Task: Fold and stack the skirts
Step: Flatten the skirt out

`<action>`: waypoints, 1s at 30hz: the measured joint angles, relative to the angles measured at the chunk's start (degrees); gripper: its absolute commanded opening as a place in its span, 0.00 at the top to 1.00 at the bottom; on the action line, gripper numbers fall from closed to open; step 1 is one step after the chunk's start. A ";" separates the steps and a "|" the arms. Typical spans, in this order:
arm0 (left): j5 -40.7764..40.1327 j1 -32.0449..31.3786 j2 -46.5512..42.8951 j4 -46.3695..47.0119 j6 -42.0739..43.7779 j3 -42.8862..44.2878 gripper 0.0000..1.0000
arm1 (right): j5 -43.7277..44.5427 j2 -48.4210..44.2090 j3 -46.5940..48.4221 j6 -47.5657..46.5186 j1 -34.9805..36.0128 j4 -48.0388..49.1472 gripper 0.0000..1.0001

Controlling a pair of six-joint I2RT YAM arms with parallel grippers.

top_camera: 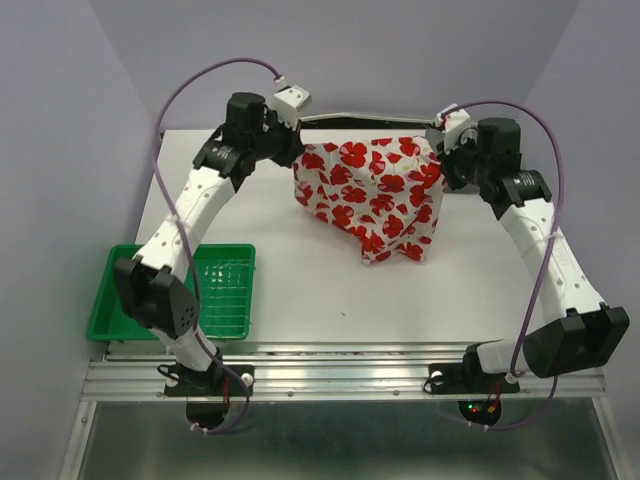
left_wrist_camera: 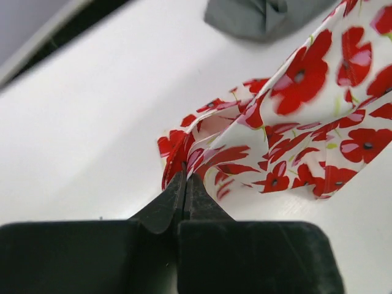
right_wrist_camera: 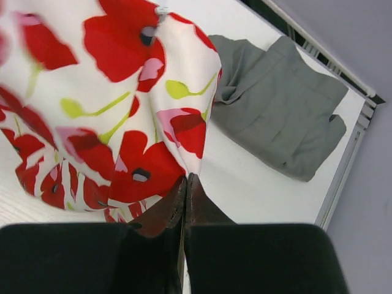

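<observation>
- White tabletop (top_camera: 300,290) below a poppy-print skirt (top_camera: 375,195).
- Left hand (left_wrist_camera: 184,182) pinches one edge of it at its fingertips.
- Right hand (right_wrist_camera: 186,184) pinches the other edge, with the grey skirt (right_wrist_camera: 275,110) beyond it.

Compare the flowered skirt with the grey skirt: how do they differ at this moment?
The flowered skirt is white with red flowers; the grey skirt is plain. The flowered skirt is pinched by the left gripper and the right gripper and hangs between them; the grey skirt lies on the table, with no gripper on it. Both are soft cloth.
</observation>
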 measured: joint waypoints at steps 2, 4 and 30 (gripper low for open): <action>-3.17 -0.63 -7.15 0.17 2.45 0.07 1.00 | 1.01 -1.18 0.00 0.59 0.00 0.70 0.99; -6.36 -2.19 -14.27 1.18 5.33 -1.92 1.00 | 1.44 -3.65 -0.11 1.09 0.02 1.51 0.99; -17.35 -15.50 -33.53 0.33 9.11 -24.68 1.00 | -6.08 -13.35 -13.14 2.14 0.02 3.28 0.99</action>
